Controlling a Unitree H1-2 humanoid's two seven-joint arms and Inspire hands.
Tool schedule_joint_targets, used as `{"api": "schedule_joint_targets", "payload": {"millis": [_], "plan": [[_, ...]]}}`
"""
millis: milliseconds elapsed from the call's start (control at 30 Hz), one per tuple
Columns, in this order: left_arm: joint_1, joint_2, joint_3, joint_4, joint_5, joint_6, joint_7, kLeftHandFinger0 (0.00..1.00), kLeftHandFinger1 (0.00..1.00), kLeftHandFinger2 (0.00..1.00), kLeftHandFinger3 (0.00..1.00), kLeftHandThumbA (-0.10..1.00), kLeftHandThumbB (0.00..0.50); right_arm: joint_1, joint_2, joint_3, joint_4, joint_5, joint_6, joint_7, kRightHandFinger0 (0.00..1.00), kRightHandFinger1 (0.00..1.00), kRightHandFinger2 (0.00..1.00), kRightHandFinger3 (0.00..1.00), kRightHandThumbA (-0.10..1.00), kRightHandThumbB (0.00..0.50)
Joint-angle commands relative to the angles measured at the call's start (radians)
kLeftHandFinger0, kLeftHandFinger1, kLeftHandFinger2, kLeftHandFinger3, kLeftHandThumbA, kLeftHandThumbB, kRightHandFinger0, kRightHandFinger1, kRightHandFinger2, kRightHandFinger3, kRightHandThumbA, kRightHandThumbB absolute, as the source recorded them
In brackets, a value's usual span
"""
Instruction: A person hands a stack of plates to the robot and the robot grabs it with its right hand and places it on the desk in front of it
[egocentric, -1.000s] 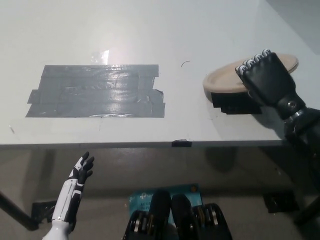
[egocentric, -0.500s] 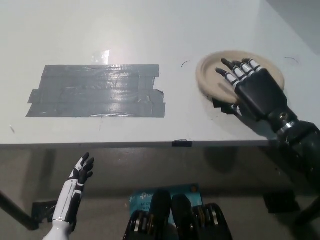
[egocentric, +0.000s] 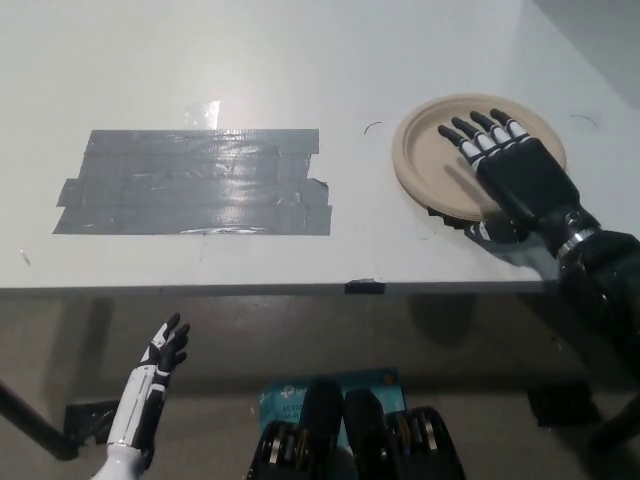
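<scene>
On the desk (egocentric: 300, 60), the right hand (egocentric: 510, 165) is open around the plates' near right rim, so pulling back might drag them off the near edge; the left hand (egocentric: 160, 360) hangs open, near left.

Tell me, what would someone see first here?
Probably the black right hand, fingers spread above a round tan plate at the right side of the white desk. Next, the big patch of grey tape strips stuck left of the middle. The white left hand hangs low below the desk's front edge.
</scene>
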Motion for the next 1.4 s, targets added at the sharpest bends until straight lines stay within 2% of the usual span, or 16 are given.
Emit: {"api": "schedule_joint_targets", "payload": {"millis": [0, 167, 267, 333, 367, 467, 500, 600, 767, 967, 1067, 1100, 1200, 1300, 1333, 1367], "plan": [[-0.067, 0.031, 0.002, -0.055, -0.024, -0.026, -0.026, 1.00, 1.00, 1.00, 1.00, 1.00, 0.174, -0.361, -0.343, -0.217, -0.576, 1.568, 0.532, 1.000, 1.00, 1.00, 1.00, 1.00, 1.00, 0.500], [-0.075, 0.029, 0.002, -0.047, -0.029, -0.026, -0.028, 0.99, 1.00, 1.00, 1.00, 1.00, 0.173, -0.371, -0.324, -0.315, -0.600, 1.736, 0.532, 0.952, 1.00, 1.00, 1.00, 1.00, 1.00, 0.500], [-0.076, 0.026, 0.002, -0.054, -0.036, -0.018, -0.030, 0.99, 1.00, 1.00, 1.00, 1.00, 0.173, -0.367, -0.322, -0.366, -0.641, 1.891, 0.532, 0.846, 1.00, 1.00, 1.00, 1.00, 1.00, 0.500], [-0.079, 0.024, 0.001, -0.054, -0.036, -0.016, -0.030, 0.99, 1.00, 1.00, 1.00, 1.00, 0.170, -0.353, -0.310, -0.433, -0.682, 1.950, 0.532, 0.778, 1.00, 1.00, 1.00, 1.00, 1.00, 0.500], [-0.081, 0.023, 0.000, -0.051, -0.035, -0.020, -0.029, 0.98, 1.00, 1.00, 1.00, 1.00, 0.166, -0.335, -0.283, -0.537, -0.739, 1.952, 0.532, 0.720, 1.00, 1.00, 1.00, 1.00, 1.00, 0.500], [-0.089, 0.024, 0.000, -0.048, -0.033, -0.021, -0.029, 0.98, 1.00, 1.00, 1.00, 1.00, 0.167, -0.324, -0.275, -0.624, -0.812, 1.935, 0.501, 0.628, 1.00, 1.00, 1.00, 1.00, 1.00, 0.500], [-0.105, 0.024, 0.001, -0.043, -0.035, -0.018, -0.030, 0.99, 1.00, 1.00, 1.00, 1.00, 0.169, -0.326, -0.303, -0.655, -0.879, 1.885, 0.430, 0.527, 1.00, 1.00, 1.00, 1.00, 1.00, 0.500], [-0.148, 0.024, 0.004, -0.026, -0.035, -0.014, -0.028, 1.00, 1.00, 1.00, 1.00, 1.00, 0.182, -0.325, -0.368, -0.691, -0.985, 1.737, 0.308, 0.379, 1.00, 1.00, 1.00, 1.00, 1.00, 0.500], [-0.211, 0.019, 0.005, 0.004, -0.038, -0.012, -0.025, 1.00, 1.00, 1.00, 1.00, 1.00, 0.191, -0.278, -0.434, -0.752, -1.081, 1.625, 0.232, 0.266, 1.00, 1.00, 1.00, 1.00, 1.00, 0.500], [-0.217, 0.019, 0.007, -0.006, -0.028, 0.000, -0.017, 1.00, 1.00, 1.00, 1.00, 1.00, 0.186, -0.064, -0.467, -0.770, -1.251, 1.542, 0.122, 0.145, 1.00, 1.00, 1.00, 1.00, 1.00, 0.500], [-0.209, 0.019, 0.004, -0.014, -0.031, 0.000, -0.022, 1.00, 1.00, 1.00, 1.00, 1.00, 0.184, 0.118, -0.418, -0.712, -1.366, 1.518, 0.043, 0.055, 1.00, 1.00, 1.00, 1.00, 1.00, 0.500], [-0.207, 0.020, 0.004, -0.016, -0.033, -0.001, -0.024, 1.00, 1.00, 1.00, 1.00, 1.00, 0.180, 0.208, -0.358, -0.665, -1.400, 1.459, 0.008, 0.036, 1.00, 1.00, 1.00, 1.00, 1.00, 0.500], [-0.196, 0.016, 0.000, -0.019, -0.031, -0.001, -0.026, 1.00, 1.00, 1.00, 1.00, 1.00, 0.181, 0.338, -0.271, -0.603, -1.438, 1.385, -0.023, 0.010, 1.00, 1.00, 1.00, 1.00, 1.00, 0.500], [-0.176, 0.015, 0.000, -0.023, -0.031, -0.005, -0.026, 1.00, 1.00, 1.00, 1.00, 1.00, 0.194, 0.520, -0.150, -0.515, -1.450, 1.313, -0.104, 0.006, 1.00, 1.00, 1.00, 1.00, 1.00, 0.500], [-0.176, 0.015, 0.000, -0.023, -0.031, -0.005, -0.026, 1.00, 1.00, 1.00, 1.00, 1.00, 0.194, 0.520, -0.150, -0.515, -1.450, 1.313, -0.104, 0.006, 1.00, 1.00, 1.00, 1.00, 1.00, 0.500], [-0.161, 0.015, -0.002, -0.029, -0.032, -0.005, -0.029, 1.00, 1.00, 1.00, 1.00, 1.00, 0.202, 0.612, -0.112, -0.497, -1.427, 1.285, -0.155, 0.019, 1.00, 1.00, 1.00, 1.00, 1.00, 0.500]]}}
